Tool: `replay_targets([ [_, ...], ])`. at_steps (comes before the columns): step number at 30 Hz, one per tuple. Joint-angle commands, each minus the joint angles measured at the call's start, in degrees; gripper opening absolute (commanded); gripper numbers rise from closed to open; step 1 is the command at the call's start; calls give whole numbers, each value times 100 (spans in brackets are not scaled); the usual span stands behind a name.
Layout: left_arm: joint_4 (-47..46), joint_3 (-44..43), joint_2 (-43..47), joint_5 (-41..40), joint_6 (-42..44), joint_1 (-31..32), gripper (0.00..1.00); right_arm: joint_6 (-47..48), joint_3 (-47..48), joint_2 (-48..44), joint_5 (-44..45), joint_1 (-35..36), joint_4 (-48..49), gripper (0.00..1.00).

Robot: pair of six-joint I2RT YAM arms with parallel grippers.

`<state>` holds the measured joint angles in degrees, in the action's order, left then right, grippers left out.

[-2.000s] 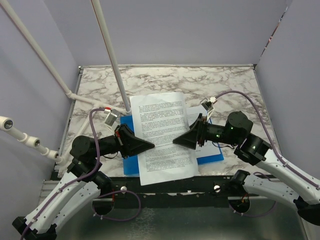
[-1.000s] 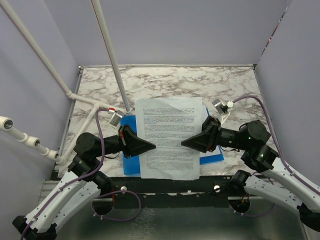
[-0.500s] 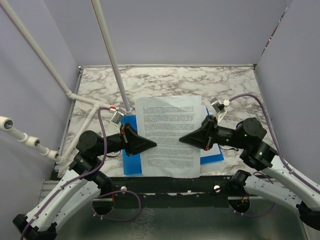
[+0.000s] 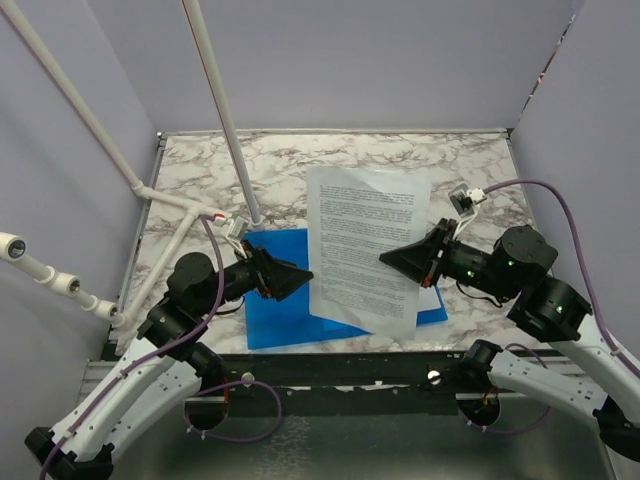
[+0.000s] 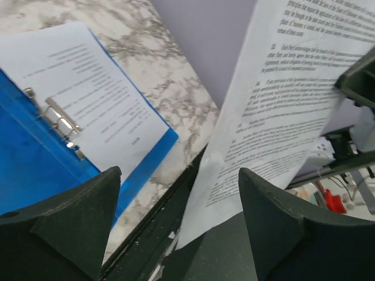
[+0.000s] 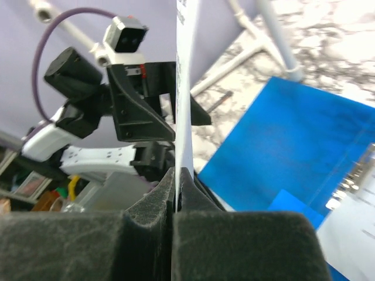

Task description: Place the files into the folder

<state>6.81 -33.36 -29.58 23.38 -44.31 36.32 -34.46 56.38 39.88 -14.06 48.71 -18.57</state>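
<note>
**Blue plastic folder, open, with two printed sheets**

Folder (image 4: 280, 312): glossy blue, lying open and flat on the marbled table (image 4: 330, 155) at its near edge. Metal clip (image 5: 58, 120) along the spine.

Second sheet (image 5: 99, 96): white, lying in the folder's right half.

Held sheet (image 4: 365, 250): white, raised above the folder's right half and tilted. Its lines of black print are too small to read.

Right gripper (image 4: 385, 260): fingers pressed together on the held sheet's right edge.

Left gripper (image 4: 305, 272): fingers spread with nothing between them, over the folder's left half, just beside the held sheet's left edge.
</note>
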Motion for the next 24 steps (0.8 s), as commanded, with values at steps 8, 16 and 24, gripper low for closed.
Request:
replay_targets([
  [8,855,-256,-593,-2076,408,-41,91,307,1065,505,2333,29,-3251,0],
  [16,841,-266,-1476,-2160,413,-37,99,194,1536,1202,2870,25,-4040,0],
  [24,848,-74,-2420,-2270,265,-31,99,423,1860,2031,2329,-390,-4059,0],
])
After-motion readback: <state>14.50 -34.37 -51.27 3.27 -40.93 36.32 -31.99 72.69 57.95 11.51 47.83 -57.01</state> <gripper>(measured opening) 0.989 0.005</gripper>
